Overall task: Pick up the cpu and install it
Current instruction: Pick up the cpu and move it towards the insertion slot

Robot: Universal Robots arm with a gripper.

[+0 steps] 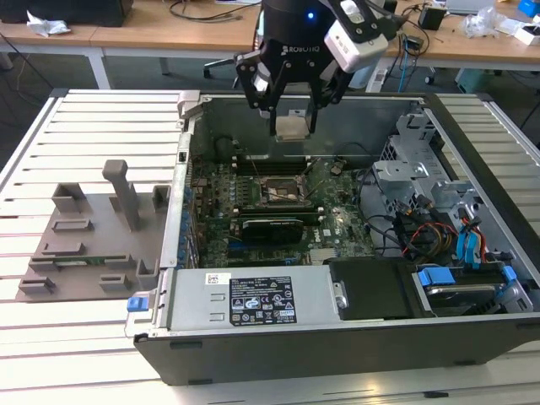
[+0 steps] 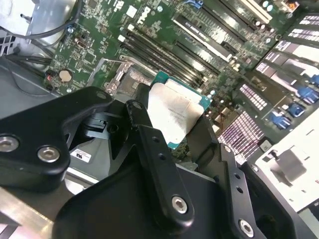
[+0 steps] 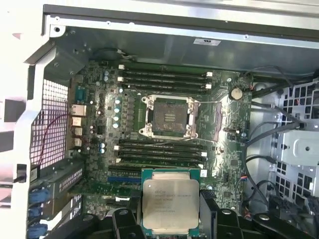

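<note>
1. Exterior view: gripper (image 1: 293,116) hangs over the open computer case (image 1: 354,337), with its fingers (image 1: 315,105) pinching the cpu (image 1: 293,128) by two opposite edges. The cpu is in the air above the far part of the motherboard (image 1: 337,224). The socket (image 1: 281,192) is below it and nearer, not touching. A grey fixture plate (image 1: 84,240) lies on the slatted counter (image 1: 51,354), on the exterior view's left of the case.
2. Second wrist view: cpu (image 2: 174,112) is clamped between two black fingers (image 2: 149,144), silver top facing the camera, green edge visible, board beneath.
3. First wrist view: cpu (image 3: 170,205) is held between the fingers (image 3: 123,221), over the memory slots (image 3: 159,154). The socket (image 3: 168,117) has its dark centre exposed, well clear of the cpu.
</note>
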